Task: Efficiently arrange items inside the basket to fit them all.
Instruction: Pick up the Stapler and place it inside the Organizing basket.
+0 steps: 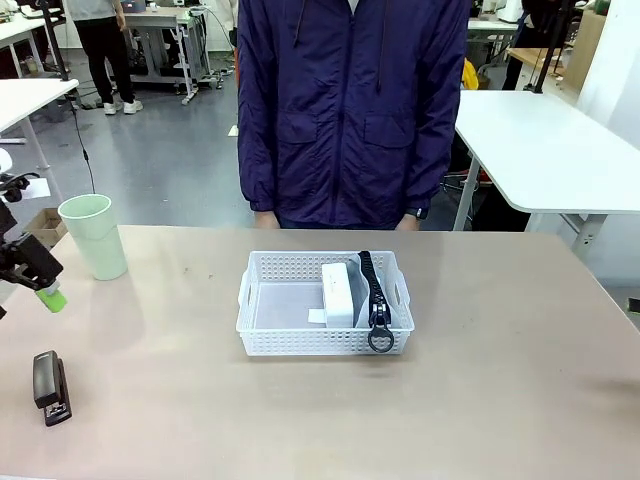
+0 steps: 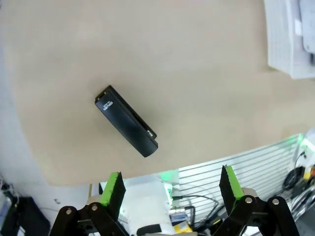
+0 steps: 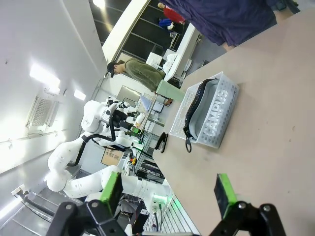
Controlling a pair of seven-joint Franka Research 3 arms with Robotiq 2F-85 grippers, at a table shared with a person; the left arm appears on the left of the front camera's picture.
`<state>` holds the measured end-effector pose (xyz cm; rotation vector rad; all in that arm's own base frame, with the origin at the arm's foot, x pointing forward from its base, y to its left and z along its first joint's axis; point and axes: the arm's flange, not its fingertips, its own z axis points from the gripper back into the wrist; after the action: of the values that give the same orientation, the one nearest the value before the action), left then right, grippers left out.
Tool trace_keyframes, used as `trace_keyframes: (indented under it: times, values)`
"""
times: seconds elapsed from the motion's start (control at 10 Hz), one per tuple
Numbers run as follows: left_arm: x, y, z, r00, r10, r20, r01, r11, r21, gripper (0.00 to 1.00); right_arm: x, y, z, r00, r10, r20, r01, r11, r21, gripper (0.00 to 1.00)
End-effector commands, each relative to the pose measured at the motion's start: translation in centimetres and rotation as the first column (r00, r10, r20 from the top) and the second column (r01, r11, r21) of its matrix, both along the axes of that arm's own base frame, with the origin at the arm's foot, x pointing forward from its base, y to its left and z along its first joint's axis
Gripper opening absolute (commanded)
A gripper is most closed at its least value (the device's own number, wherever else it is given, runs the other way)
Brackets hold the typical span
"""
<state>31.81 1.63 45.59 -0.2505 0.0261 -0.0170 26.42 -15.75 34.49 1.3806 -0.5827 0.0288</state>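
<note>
**Two items in the basket, two out on the tabletop**

I saw the person (image 1: pixel 350 110) standing at 12 o'clock of the tabletop (image 1: pixel 500 380), with the basket (image 1: pixel 262 340) at its centre. The left end effector (image 2: pixel 171 176), above the 9 o'clock edge, and the right end effector (image 3: pixel 170 182), out toward 3 o'clock, were both released and empty. Inside the basket the grey pouch (image 1: pixel 377 295) stood on edge along the 3 o'clock wall, the white box (image 1: pixel 338 293) just beside it. The green cup (image 1: pixel 95 236) stood upright at 10 o'clock of the basket; the stapler (image 1: pixel 50 386) lay at 8 o'clock.
</note>
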Motion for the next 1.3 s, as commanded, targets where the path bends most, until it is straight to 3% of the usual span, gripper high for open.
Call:
trace_keyframes:
  times: [0.0,0.3,0.8,0.9,1.2]
  values:
    - [-1.7,-1.5,-2.7,1.000,0.010,-0.001,-0.010,0.998,0.067,1.00,-0.1,0.1,0.4,1.000,-0.006,0.001,0.006,1.000,0.017,1.00]
    - [-1.8,-2.5,-6.2,0.996,-0.079,-0.032,0.083,0.978,0.192,1.00,-0.1,0.1,0.4,1.000,-0.006,0.001,0.006,1.000,0.017,1.00]
    - [-1.3,-0.7,-12.5,0.993,0.000,-0.116,0.023,0.981,0.192,1.00,-0.1,0.1,0.4,1.000,-0.006,0.001,0.006,1.000,0.017,1.00]
    - [-1.1,0.0,-13.1,0.991,0.058,-0.119,-0.034,0.980,0.197,1.00,-0.1,0.1,0.4,1.000,-0.006,0.001,0.006,1.000,0.017,1.00]
    - [-0.7,1.2,-13.7,0.984,0.088,-0.152,-0.057,0.978,0.200,1.00,-0.1,0.1,0.4,1.000,-0.006,0.001,0.006,1.000,0.017,1.00]
